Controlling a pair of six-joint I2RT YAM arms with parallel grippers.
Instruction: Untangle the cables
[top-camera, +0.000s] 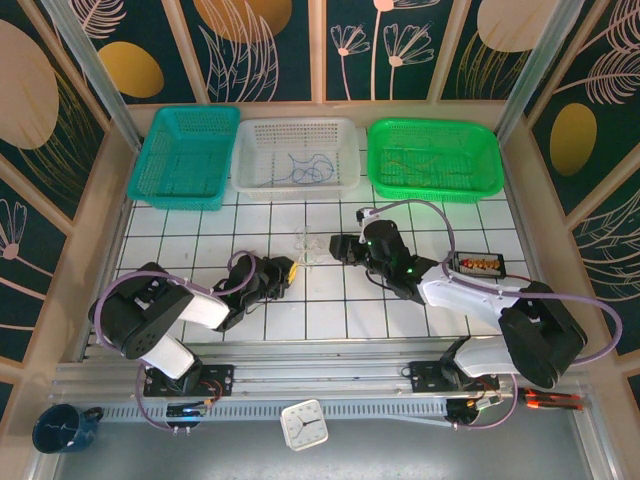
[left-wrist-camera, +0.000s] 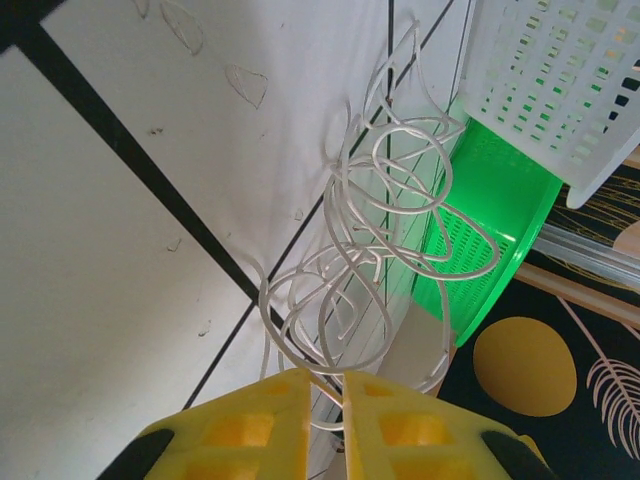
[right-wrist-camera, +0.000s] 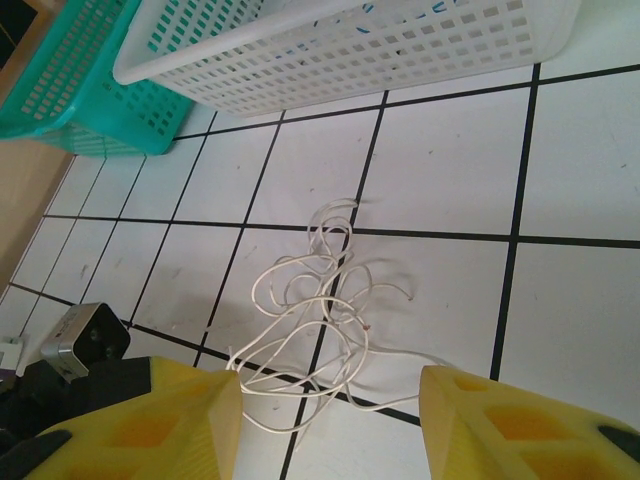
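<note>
A small knot of whitish cables (top-camera: 308, 248) lies on the tiled table between my two grippers. In the left wrist view the cables (left-wrist-camera: 375, 215) loop upward, and one strand runs down into the narrow gap of my left gripper (left-wrist-camera: 326, 400), whose yellow fingers are closing on it. My left gripper (top-camera: 285, 270) sits just left of the knot. My right gripper (top-camera: 345, 248) is right of it, partly open. In the right wrist view the cables (right-wrist-camera: 318, 300) lie in front of my right gripper (right-wrist-camera: 330, 405), with the nearest loops reaching between its fingers, untouched.
Three baskets line the far edge: teal (top-camera: 185, 155), white (top-camera: 297, 155) holding blue wire (top-camera: 305, 170), and green (top-camera: 433, 158) with thin wires inside. A black box with orange parts (top-camera: 480, 265) lies at the right. A clock (top-camera: 303, 423) and mug (top-camera: 60, 428) sit below the rail.
</note>
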